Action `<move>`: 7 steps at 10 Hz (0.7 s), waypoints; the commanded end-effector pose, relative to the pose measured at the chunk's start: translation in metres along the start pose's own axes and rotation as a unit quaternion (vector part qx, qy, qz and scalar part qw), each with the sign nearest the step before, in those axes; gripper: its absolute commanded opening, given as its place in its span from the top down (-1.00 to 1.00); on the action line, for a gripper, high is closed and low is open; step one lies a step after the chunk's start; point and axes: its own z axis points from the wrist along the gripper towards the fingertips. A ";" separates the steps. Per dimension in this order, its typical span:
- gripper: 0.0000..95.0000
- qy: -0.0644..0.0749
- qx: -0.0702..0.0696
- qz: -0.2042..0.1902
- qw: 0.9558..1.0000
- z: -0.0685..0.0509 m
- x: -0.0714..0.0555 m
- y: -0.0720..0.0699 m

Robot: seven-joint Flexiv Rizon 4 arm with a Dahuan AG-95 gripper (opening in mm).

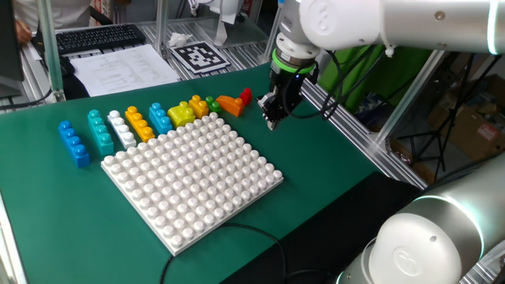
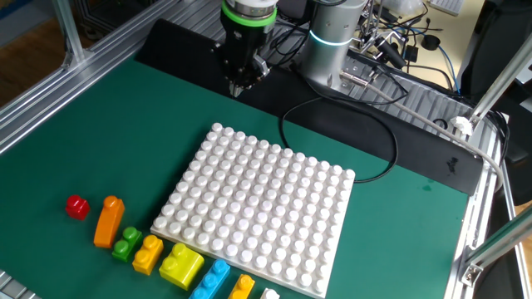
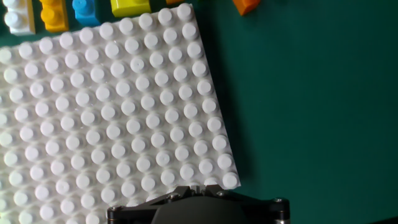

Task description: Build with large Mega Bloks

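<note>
- Green matting (image 1: 47, 197) covers the table, with aluminium framing, a keyboard (image 1: 99, 36) and printed sheets (image 1: 122, 67) behind it in one fixed view.
- We see the gripper (image 1: 272, 120) pointing straight down, hanging above the mat just off one corner of the white baseplate (image 1: 193, 177); in the other fixed view it (image 2: 238, 85) sits beyond the plate's far corner.
- We read its jaws as fully closed, with nothing between them and nothing touched.
- In the hand view only the dark underside of the hand shows at the bottom edge, over the studded plate (image 3: 112, 112).
- We find the bricks in a rough row along one edge of the baseplate, all lying on the mat, none on the plate.
- From one end of the row: a blue brick (image 1: 73, 143), a teal brick (image 1: 99, 131), a white brick (image 1: 121, 129), an orange-yellow brick (image 1: 140, 125) and a light blue brick (image 1: 160, 117). These are long bricks lying parallel, long axes running across the row, studs up.
- Next come a chunky yellow brick (image 1: 181, 114), a small yellow-orange brick (image 1: 198, 106) and a small green brick (image 1: 212, 103).
- An orange brick (image 1: 230, 104) lies with its long axis roughly across the row in the other fixed view (image 2: 109, 221).
- A small red brick (image 1: 246, 95) ends the row, farther from the gripper than the orange brick.
</note>
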 end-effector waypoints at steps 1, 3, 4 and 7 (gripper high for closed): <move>1.00 0.001 -0.003 0.007 1.000 0.000 -0.003 0.000; 1.00 0.000 -0.004 0.007 1.000 0.000 -0.003 0.000; 1.00 0.001 -0.005 0.005 1.000 0.000 -0.003 0.000; 1.00 0.002 -0.009 0.012 1.000 0.000 -0.003 0.000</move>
